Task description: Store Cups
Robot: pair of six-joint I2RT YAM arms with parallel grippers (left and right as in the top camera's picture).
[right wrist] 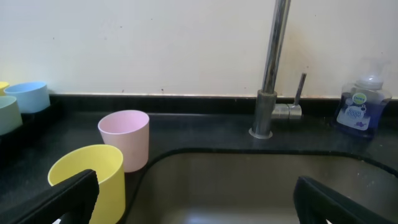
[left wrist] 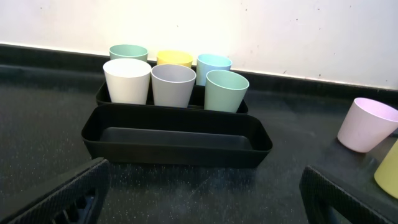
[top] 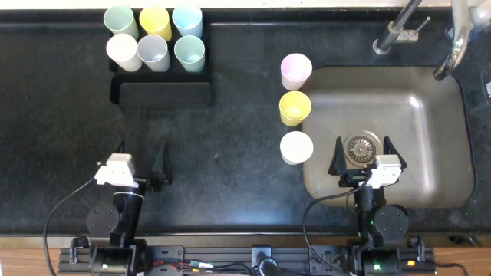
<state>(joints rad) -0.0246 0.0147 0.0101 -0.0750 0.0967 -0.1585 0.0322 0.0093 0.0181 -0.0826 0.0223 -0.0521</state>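
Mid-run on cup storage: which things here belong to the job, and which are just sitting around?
Job:
- pink cup, yellow cup and white cup, loose beside the sink
- black tray, near compartment empty
- six stored cups in its far compartment

Just lying about:
- sink
- faucet
- soap bottle

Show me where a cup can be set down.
Free: the tray's front compartment, the counter between tray and sink-side cups, the sink basin. Crowded: the tray's back half with six cups, and the sink's left rim.
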